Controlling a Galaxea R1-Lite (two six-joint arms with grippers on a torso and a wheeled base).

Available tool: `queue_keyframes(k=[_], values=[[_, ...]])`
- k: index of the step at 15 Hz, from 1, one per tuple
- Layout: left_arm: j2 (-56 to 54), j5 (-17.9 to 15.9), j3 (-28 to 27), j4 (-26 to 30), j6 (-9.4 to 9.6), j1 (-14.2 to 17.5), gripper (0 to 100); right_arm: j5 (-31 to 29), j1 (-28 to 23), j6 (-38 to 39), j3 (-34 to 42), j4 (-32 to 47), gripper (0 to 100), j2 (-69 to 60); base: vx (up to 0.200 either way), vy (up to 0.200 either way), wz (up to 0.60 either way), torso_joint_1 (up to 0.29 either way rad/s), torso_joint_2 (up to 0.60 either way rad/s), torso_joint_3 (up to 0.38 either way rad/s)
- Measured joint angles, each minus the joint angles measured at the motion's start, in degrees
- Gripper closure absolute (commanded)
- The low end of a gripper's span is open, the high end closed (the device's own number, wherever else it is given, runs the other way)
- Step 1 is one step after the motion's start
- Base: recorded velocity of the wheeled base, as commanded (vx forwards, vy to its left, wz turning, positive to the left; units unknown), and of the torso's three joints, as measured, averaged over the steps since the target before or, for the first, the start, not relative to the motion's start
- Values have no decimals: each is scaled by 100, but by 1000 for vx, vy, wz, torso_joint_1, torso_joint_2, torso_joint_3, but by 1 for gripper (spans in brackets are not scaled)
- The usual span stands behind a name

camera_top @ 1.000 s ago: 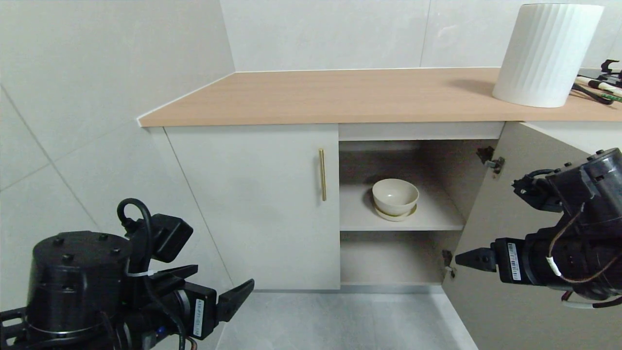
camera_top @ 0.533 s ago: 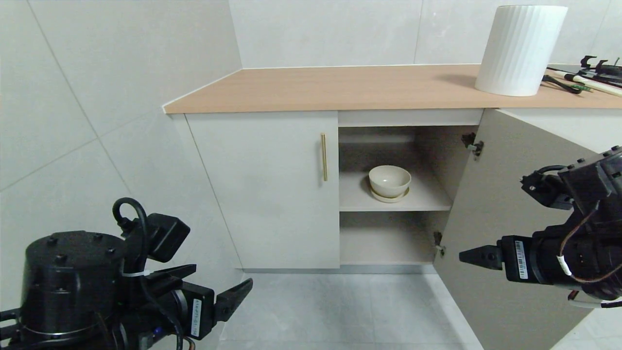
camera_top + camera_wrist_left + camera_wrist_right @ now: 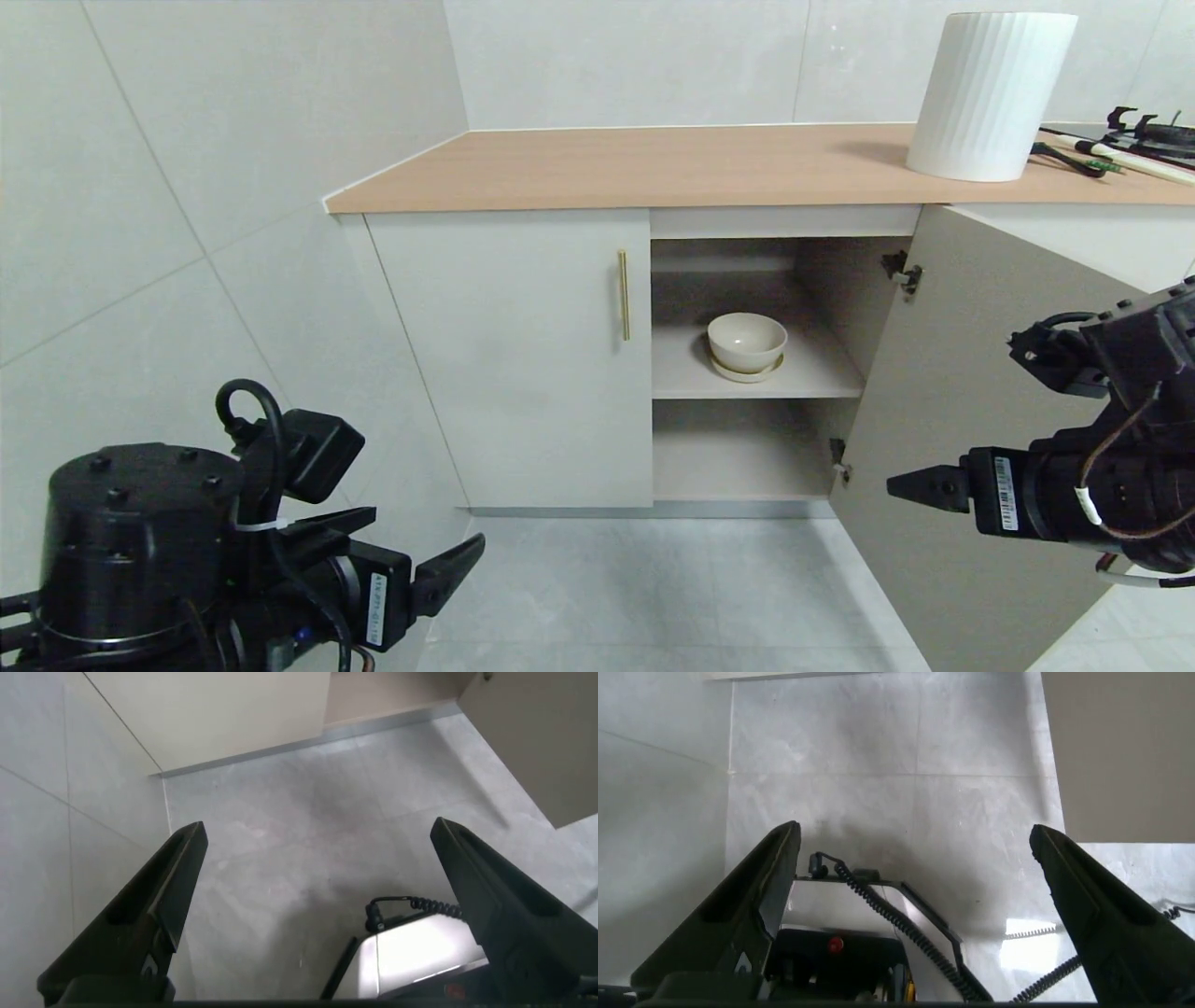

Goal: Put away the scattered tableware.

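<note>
Head view: bowl on plate, on the upper shelf of the open cabinet, at 3 o'clock of the gold handle. Wrist views: left gripper and right gripper, each with 2 fingers spread apart above grey floor tiles. White ribbed vase on wooden countertop, at 1 o'clock of the bowl.

The wooden surface carried a ribbed white cylinder, upright toward its right end and near the front edge. A few slim tools lay just beyond it at the right edge. Below, in the open cabinet, the upper shelf held a pale plate near the middle of its visible part, with a bowl upright on the plate. The lower shelf sat just above the grey tiled floor.
</note>
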Motion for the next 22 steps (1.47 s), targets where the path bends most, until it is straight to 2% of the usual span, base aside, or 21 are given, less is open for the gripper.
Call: queue_keyframes(k=[17,22], values=[[17,128,-15,-15,6,-2,0,-41,-124,-139,-9,224,0,-85,0,0,0,0,0,0],[41,205,-50,-4,6,1,0,-41,-124,-155,2,244,0,-80,0,-200,0,8,2,2]])
